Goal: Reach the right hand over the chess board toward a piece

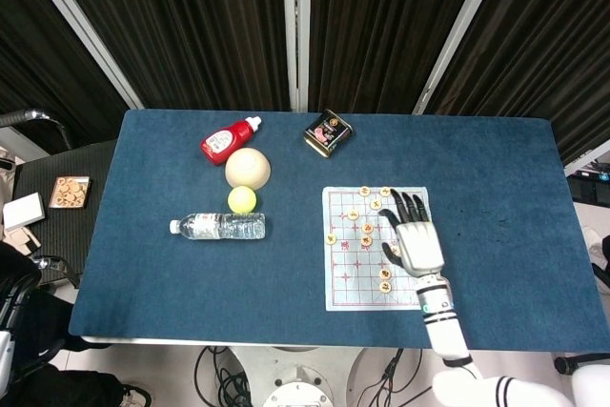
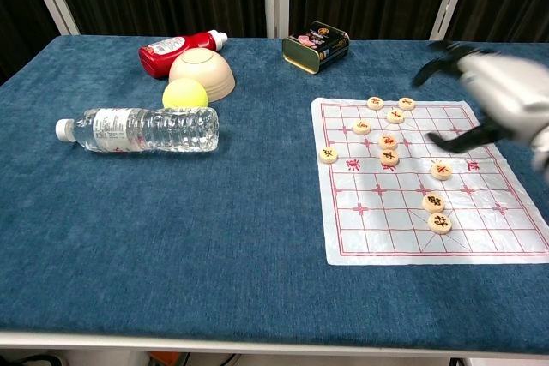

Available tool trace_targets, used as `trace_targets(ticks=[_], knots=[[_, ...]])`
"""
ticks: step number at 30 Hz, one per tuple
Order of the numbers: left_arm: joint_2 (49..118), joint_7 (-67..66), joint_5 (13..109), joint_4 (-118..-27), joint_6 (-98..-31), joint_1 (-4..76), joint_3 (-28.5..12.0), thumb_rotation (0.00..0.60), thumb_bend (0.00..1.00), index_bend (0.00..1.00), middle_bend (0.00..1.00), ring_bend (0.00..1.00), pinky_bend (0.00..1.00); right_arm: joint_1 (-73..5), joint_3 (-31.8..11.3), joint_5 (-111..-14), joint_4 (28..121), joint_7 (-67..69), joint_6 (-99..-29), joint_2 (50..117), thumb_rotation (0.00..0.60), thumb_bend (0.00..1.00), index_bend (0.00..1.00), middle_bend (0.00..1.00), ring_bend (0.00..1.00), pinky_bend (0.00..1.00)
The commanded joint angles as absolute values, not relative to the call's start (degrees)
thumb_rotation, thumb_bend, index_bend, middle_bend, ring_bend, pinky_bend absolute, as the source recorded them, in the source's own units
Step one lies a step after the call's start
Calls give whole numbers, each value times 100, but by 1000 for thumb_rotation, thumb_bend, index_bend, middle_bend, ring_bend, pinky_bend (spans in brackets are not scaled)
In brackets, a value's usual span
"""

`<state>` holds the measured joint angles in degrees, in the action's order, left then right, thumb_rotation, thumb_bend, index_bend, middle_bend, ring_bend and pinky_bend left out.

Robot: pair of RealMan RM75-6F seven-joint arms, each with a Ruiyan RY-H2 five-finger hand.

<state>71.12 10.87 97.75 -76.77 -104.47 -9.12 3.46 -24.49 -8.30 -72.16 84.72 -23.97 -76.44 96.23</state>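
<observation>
The white chess board [image 1: 348,283] [image 2: 377,229] lies on the blue table, right of centre. Several round wooden pieces sit on it, among them one [image 2: 389,157] near the middle and one [image 2: 441,170] further right. My right hand [image 1: 415,235] [image 2: 497,96] hovers above the board's right side with its fingers spread and nothing in it. It is blurred in the chest view, raised well above the pieces and touching none. The left hand shows partly at the head view's left edge.
On the table's left half lie a water bottle [image 1: 219,227] [image 2: 141,129], a yellow ball [image 1: 242,199], an upturned bowl [image 1: 248,168] and a red bottle [image 1: 229,138]. A dark tin [image 1: 328,132] [image 2: 316,45] stands behind the board.
</observation>
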Motion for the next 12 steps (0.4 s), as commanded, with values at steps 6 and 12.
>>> trace_targets(ticks=[6,12], knots=[[7047,706,9868,-7974,-10376,-871,366,600,123,85,80,0,0,-960,331,-8883,8857,-1136,-9623,7505,600,226,0,0,0,0],[6998,381,9894,-8205,-10271,-806,341,600,123,85,80,0,0,-235,618,-8802,8658,-680,-10014,7267,600,224,0,0,0,0]])
